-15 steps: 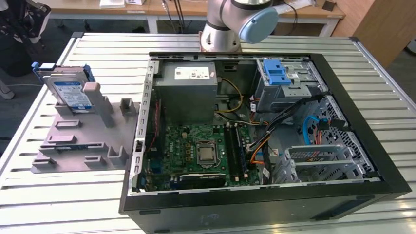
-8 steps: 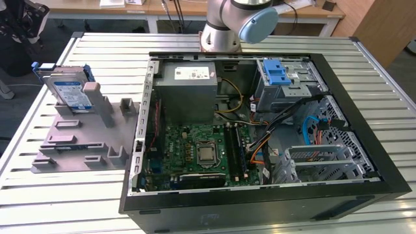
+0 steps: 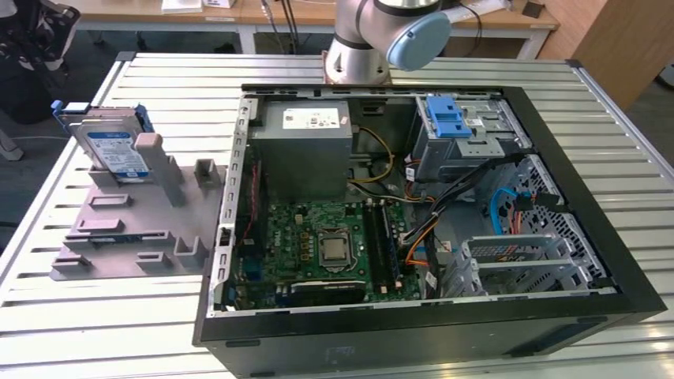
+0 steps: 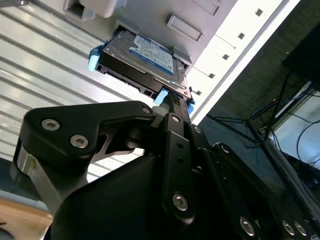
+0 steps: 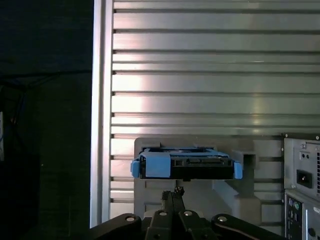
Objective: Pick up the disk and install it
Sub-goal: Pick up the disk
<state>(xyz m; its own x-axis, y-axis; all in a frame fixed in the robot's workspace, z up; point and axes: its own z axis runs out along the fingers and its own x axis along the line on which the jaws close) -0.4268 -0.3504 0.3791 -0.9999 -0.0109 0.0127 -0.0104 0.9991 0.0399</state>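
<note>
The black linkage gripper point(image 5: 176, 190) is clenched, its 2 fingers pressed together into 1 narrow bar with nothing between them. In both wrist views its tip point(image 4: 171, 102) lines up with the near edge of the flat silver-grey disk with blue plastic rails point(image 5: 187, 167); those views do not settle whether it touches. In the second wrist view the disk's point(image 4: 145, 55) white-and-blue label faces up, with a blue rail end just beside the fingertips. In the exterior view the disk point(image 3: 114, 146) stands tilted in the far end of a grey moulded plastic fixture point(image 3: 126, 229), with a grey post close against its face. The fixture lies on the slatted metal table point(image 3: 106, 332), near the table edge at the exterior view's left; on the other side it sits just beside the open black computer case point(image 3: 421, 335). Bare slats stretch beyond the disk in the first wrist view point(image 5: 200, 75). Inside the case, the grey metal cage with a blue plastic latch point(image 3: 458, 126) sits at the far corner, next to a grey metal box point(image 3: 305, 138).
</note>
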